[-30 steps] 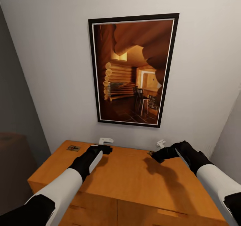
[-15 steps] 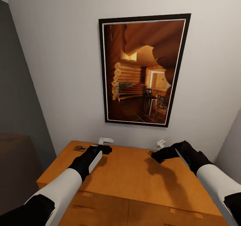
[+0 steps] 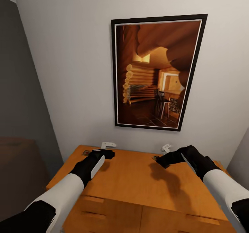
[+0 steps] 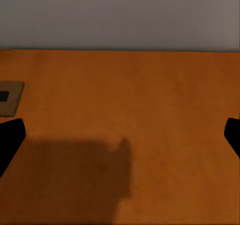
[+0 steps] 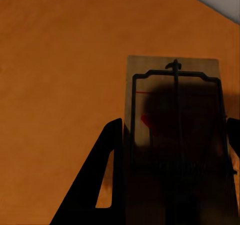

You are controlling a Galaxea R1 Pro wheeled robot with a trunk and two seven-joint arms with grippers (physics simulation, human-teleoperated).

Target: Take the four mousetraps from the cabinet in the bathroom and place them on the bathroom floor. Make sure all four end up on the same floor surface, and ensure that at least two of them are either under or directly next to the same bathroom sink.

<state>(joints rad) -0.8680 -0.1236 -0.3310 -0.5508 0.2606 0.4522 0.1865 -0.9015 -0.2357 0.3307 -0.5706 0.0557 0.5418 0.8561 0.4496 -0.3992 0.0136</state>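
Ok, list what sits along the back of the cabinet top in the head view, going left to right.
mousetrap → left gripper → right gripper, its fingers around a second mousetrap in the right wrist view → far right corner of the cabinet.

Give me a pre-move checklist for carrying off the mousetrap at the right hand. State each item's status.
1. Mousetrap between the right hand fingers: ok, one dark finger on each side in the right wrist view.
2. Trap resting on the cabinet top: cannot tell whether it rests there or is held.
3. Right fingers touching the trap: cannot tell; the finger at the frame edge barely shows.
4. Left hand free: ok, open over bare wood.
5. Second mousetrap located: ok, beside the left hand, untouched.
6. Remaining two traps located: cannot tell.
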